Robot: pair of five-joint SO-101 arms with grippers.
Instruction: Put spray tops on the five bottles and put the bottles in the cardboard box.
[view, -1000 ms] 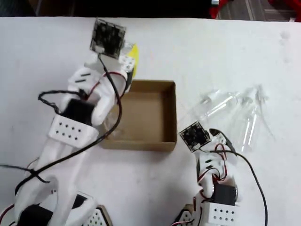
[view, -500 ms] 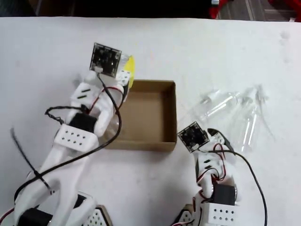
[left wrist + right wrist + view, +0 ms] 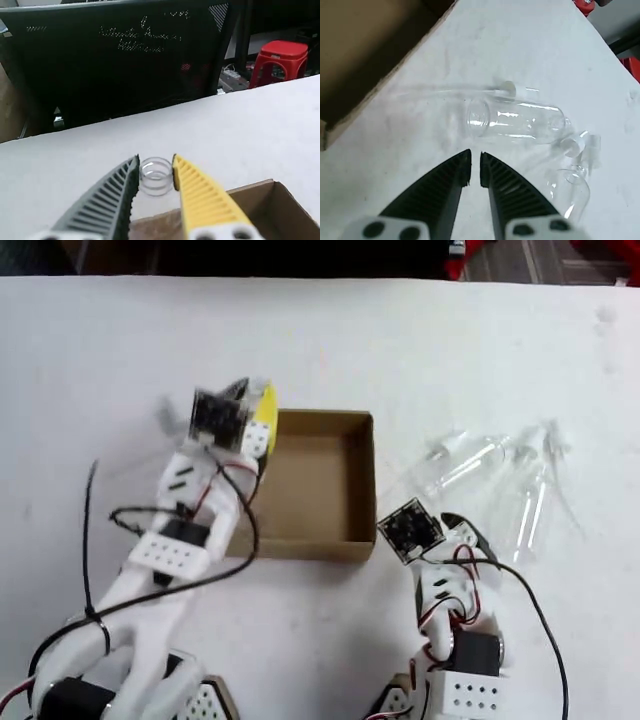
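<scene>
Your left gripper (image 3: 155, 161) pinches a clear bottle (image 3: 156, 176) by its open neck, at ten o'clock of the box (image 3: 364, 480). Your right gripper (image 3: 475, 156) sits at the box's four o'clock, fingers almost pressed together on nothing. Other bottles (image 3: 478, 468) and spray tops (image 3: 576, 144) lie at the box's three o'clock.

A white table (image 3: 470, 350) fills the foreground. Beyond its far edge a red plastic stool (image 3: 278, 61) stands on a dark floor, just beside a tall black panel (image 3: 125, 65) (mesh at its upper corners) bearing faint pale scribbles.
</scene>
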